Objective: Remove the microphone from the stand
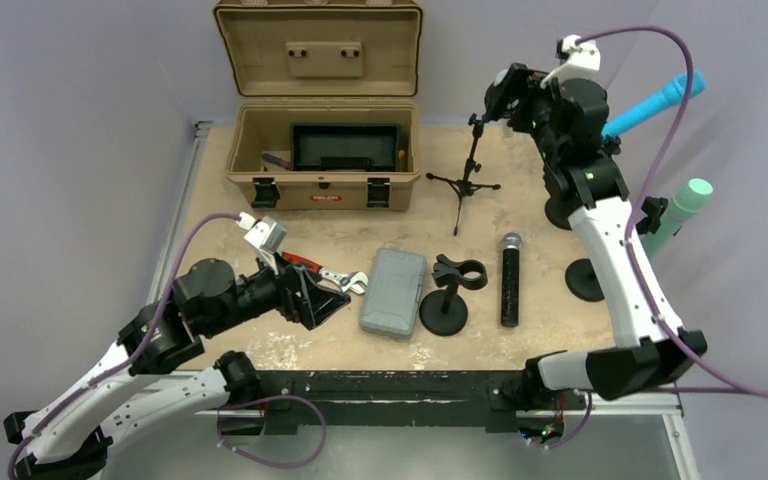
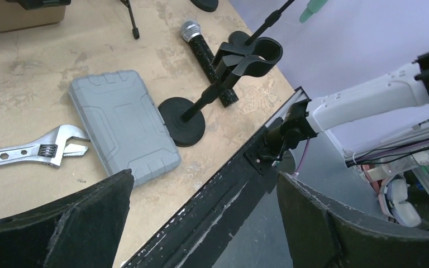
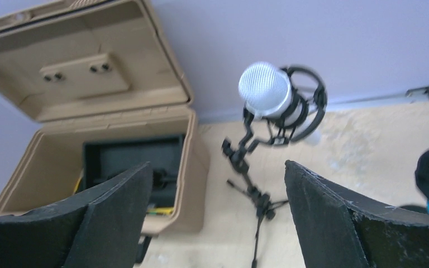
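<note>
Scuffed plywood table point(image 1: 360, 225) against lilac wall point(image 1: 80, 100) — left fingers point(image 2: 84, 223) and right fingers point(image 3: 106, 218) spread apart, empty.

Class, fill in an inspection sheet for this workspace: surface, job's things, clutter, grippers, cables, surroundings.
Surface: plywood table, scuffed with pale patches.
Job's things: black microphone lies flat beside the round-base stand, whose clip is empty; silver microphone sits in a shock mount on the tripod stand.
Clutter: grey case, wrench, open toolbox; blue microphone and green microphone on stands at the right.
Grippers: left gripper open, empty, raised near the wrench; right gripper open, empty, raised, facing the silver microphone.
Cables: purple cable on each arm.
Surroundings: lilac walls; cables and other items beyond the table's edge.
</note>
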Available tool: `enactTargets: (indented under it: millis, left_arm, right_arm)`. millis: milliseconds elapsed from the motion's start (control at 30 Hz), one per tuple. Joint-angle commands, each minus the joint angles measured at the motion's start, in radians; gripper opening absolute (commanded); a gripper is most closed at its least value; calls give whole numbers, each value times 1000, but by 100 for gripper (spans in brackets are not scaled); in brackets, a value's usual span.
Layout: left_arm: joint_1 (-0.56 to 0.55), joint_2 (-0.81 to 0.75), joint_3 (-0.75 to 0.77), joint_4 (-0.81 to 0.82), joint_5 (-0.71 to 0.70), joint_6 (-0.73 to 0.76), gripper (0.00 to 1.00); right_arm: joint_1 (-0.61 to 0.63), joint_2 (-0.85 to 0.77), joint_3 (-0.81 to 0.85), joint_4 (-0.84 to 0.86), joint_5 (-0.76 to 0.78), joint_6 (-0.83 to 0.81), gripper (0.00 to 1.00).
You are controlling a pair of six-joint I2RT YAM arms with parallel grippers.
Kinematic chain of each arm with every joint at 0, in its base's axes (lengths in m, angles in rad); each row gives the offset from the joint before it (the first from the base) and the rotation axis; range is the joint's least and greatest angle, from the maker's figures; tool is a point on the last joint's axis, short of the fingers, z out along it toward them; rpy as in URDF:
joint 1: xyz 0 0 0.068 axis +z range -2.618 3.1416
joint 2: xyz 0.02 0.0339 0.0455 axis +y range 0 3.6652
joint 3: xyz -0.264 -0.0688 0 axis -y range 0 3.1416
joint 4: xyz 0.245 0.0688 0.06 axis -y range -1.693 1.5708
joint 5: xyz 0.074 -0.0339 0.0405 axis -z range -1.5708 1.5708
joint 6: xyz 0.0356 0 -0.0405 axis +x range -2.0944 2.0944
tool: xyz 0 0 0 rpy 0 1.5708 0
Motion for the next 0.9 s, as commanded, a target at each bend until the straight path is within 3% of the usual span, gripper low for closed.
enactTargets:
  millis: [0, 167, 333, 533, 867]
  left_arm:
    - [0, -93, -12, -43, 8, 21, 96]
    - [0, -195, -12, -136, -13, 9, 97]
    - [0, -271, -1, -161, 3, -14, 97]
    - [1, -284, 24, -201, -7, -1, 98]
    - [1, -261, 21, -185, -8, 6, 98]
  right_arm:
    - [-2, 106, 115, 98, 130, -106, 89]
    - [-2, 204, 160, 149, 181, -175, 88]
    - [-2, 305, 244, 102, 212, -191, 79]
    - [-1, 361, 262, 86, 200, -181, 62]
    - [2, 393, 254, 78, 236, -223, 47]
